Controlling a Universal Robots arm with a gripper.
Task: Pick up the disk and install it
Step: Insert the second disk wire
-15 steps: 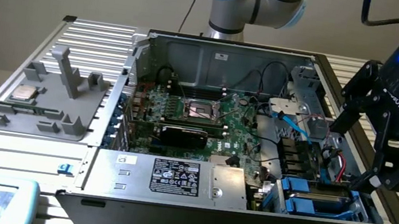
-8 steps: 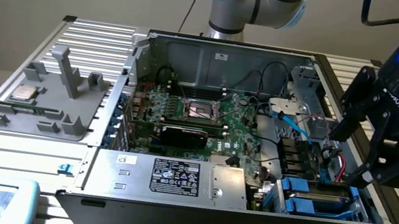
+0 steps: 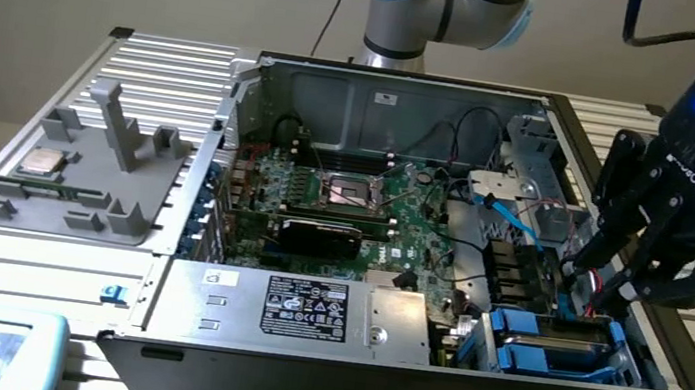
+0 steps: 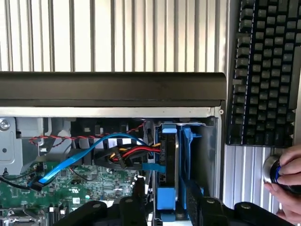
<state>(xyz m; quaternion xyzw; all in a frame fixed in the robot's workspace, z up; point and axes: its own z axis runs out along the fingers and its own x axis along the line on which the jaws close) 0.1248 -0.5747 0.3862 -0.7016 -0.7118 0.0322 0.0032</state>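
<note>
The open computer case (image 3: 376,88) lies on a ribbed metal table (image 3: 163,60). Inside it are a green circuit board (image 3: 373,208), a grey box with a sticker (image 3: 305,311) along the near wall, and a drive bay in the corner on the exterior view's right. The disk (image 4: 168,165) stands on edge in that bay, framed by blue rails (image 3: 544,344). The gripper (image 3: 609,280) hangs just above the bay, its fingers (image 4: 138,193) spread either side of the disk's power cable, not clamping it. A keyboard (image 4: 263,70) lies beside the case, with a person's hand (image 4: 289,181) near it.
</note>
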